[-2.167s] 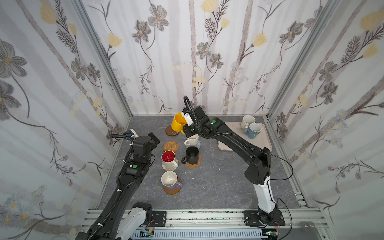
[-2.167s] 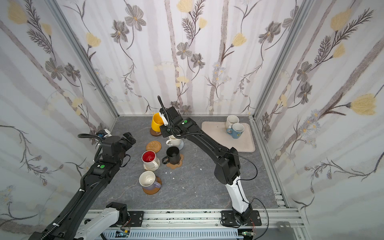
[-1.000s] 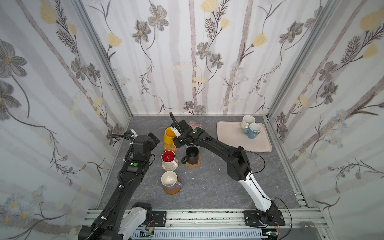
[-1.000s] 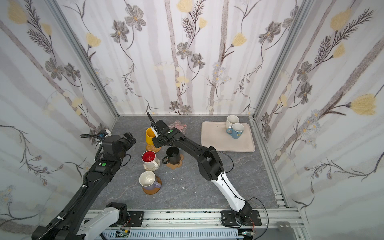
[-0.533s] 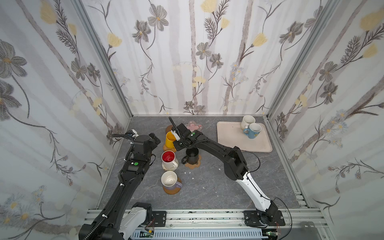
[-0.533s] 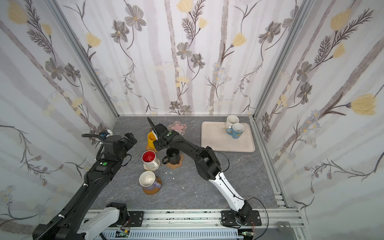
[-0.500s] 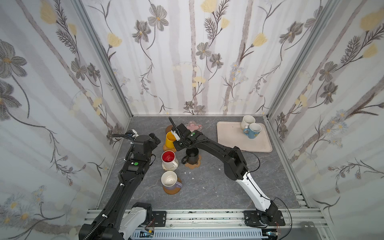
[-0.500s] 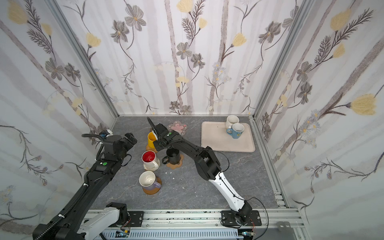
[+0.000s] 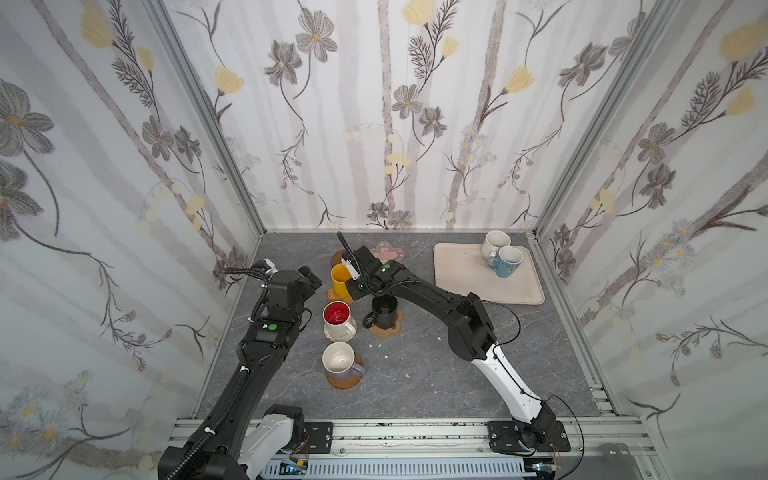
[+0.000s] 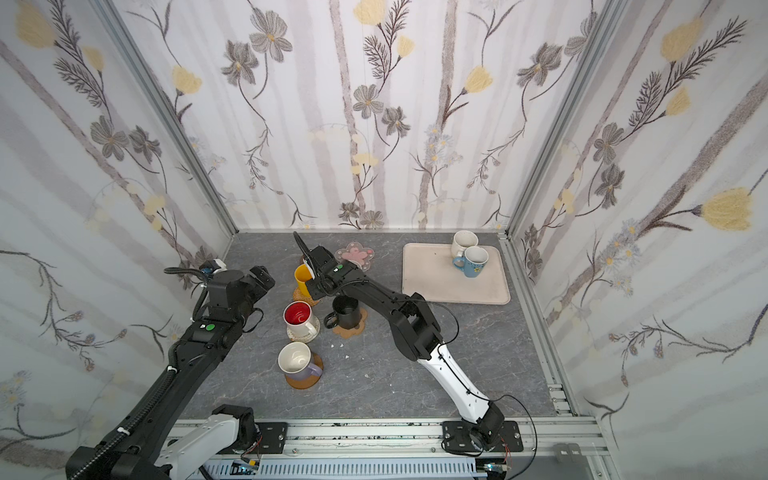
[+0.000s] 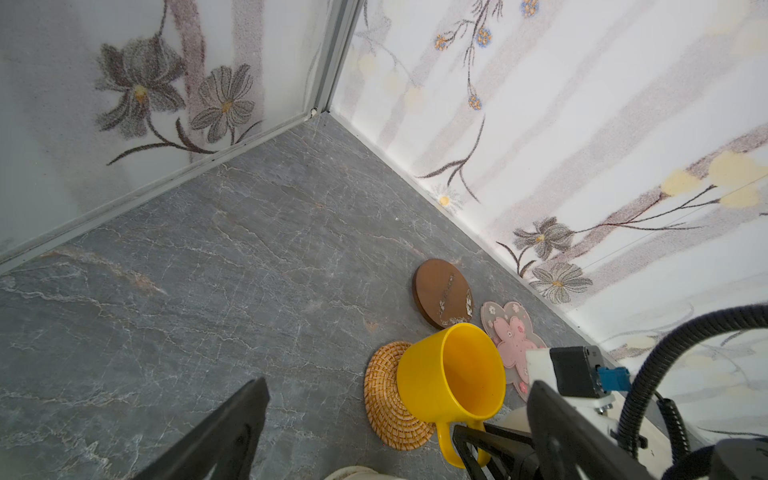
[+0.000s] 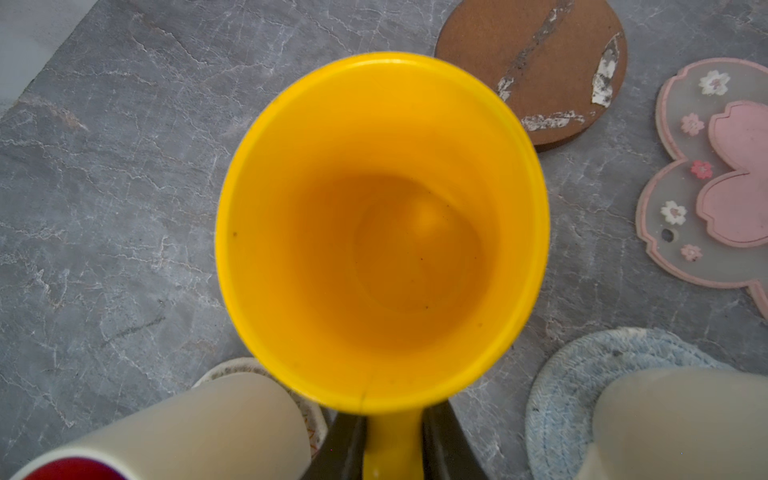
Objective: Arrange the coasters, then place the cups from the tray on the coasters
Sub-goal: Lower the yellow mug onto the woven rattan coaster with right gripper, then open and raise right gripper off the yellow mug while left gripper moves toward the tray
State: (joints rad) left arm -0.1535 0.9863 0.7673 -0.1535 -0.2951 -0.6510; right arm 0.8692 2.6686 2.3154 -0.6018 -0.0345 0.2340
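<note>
The yellow cup (image 9: 340,279) (image 12: 382,232) has its base on the orange rattan coaster (image 11: 386,395) (image 10: 300,296). My right gripper (image 12: 392,449) (image 9: 353,286) is shut on its handle, one finger on each side. My left gripper (image 11: 397,382) (image 9: 309,278) hovers open just left of it, holding nothing. The red-inside cup (image 9: 337,318), black cup (image 9: 383,309) and lavender cup (image 9: 340,361) stand on coasters. A cream cup (image 12: 681,415) sits on the grey-blue coaster (image 12: 582,374). On the tray (image 9: 478,282) are a cream cup (image 9: 494,243) and a light blue cup (image 9: 507,259).
A bare brown disc (image 11: 442,293) and the pink flower coaster (image 9: 388,251) lie behind the yellow cup near the back wall. The right arm stretches over the grey-blue coaster in both top views. Walls close in the left, back and right.
The right gripper has carried the yellow cup forward from over the brown disc and down onto the rattan coaster. The left arm has hardly moved.
</note>
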